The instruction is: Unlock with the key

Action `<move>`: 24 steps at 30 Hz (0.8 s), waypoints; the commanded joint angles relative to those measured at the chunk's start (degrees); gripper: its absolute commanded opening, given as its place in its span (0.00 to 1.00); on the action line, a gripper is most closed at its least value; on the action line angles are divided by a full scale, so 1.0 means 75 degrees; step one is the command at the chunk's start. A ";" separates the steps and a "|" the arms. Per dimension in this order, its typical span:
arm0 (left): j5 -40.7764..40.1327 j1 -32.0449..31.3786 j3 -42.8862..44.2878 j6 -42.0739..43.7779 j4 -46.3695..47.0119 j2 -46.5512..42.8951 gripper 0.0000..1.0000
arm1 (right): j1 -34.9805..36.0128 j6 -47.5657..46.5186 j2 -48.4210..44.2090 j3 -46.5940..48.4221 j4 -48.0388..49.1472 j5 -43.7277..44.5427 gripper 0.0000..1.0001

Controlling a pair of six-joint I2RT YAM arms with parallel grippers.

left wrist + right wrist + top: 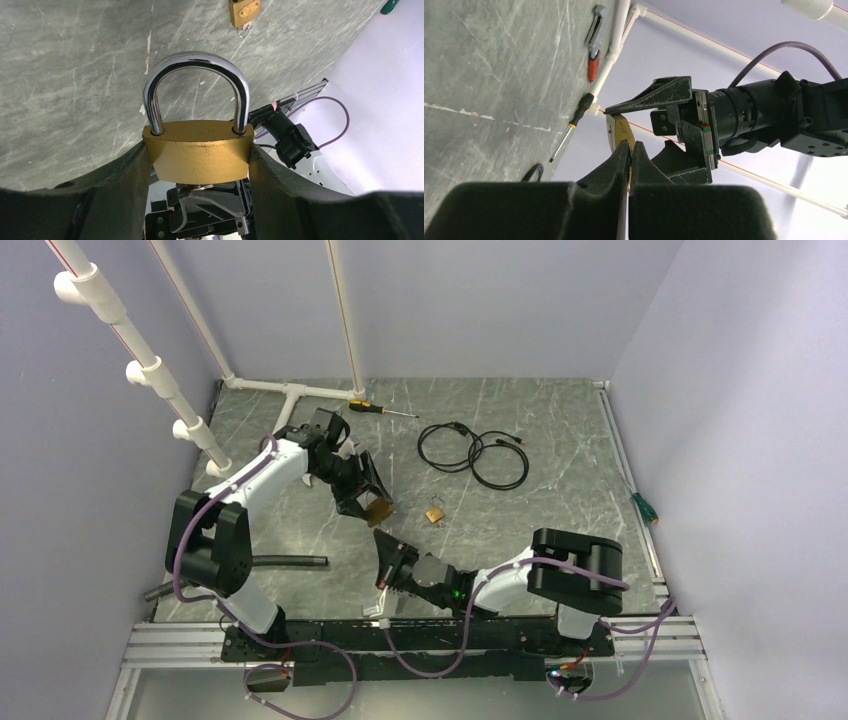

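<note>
Left wrist shows left tool (198, 162) clamped on brass padlock (199, 150), right tool (631, 148) pressed together

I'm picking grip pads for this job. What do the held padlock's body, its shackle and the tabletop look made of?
Padlock body: likely brass, matte golden-yellow with fine scuffs.
Shackle: probably chromed or polished steel, mirror-bright with sharp reflections.
Tabletop: grey-green with pale veins, like marble or a marble-print laminate; cannot tell which.

Pale lilac walls (480, 300) — grey marbled tabletop (565, 440), white pipe frame (143, 372)
</note>
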 commanded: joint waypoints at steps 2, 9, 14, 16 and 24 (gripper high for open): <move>0.0924 -0.0182 -0.0073 0.0242 -0.1044 -0.0505 0.00 | -0.0212 0.0663 -0.0268 -0.0308 0.0733 0.0707 0.00; 0.0658 -0.0182 0.0090 0.0658 -0.1148 -0.0772 0.00 | -0.0107 0.0788 -0.0345 -0.0532 0.1145 0.0623 0.00; 0.0424 -0.0182 0.0008 0.0818 -0.1017 -0.1104 0.00 | -0.0034 0.0867 -0.0595 -0.0578 0.1171 0.0520 0.00; 0.0349 -0.0182 -0.0055 0.0868 -0.0959 -0.1268 0.00 | -0.0029 0.0887 -0.0679 -0.0589 0.1132 0.0471 0.00; 0.0101 -0.0182 -0.0231 0.1016 -0.1041 -0.1609 0.00 | -0.0032 0.0779 -0.0602 -0.0470 0.0987 0.0511 0.00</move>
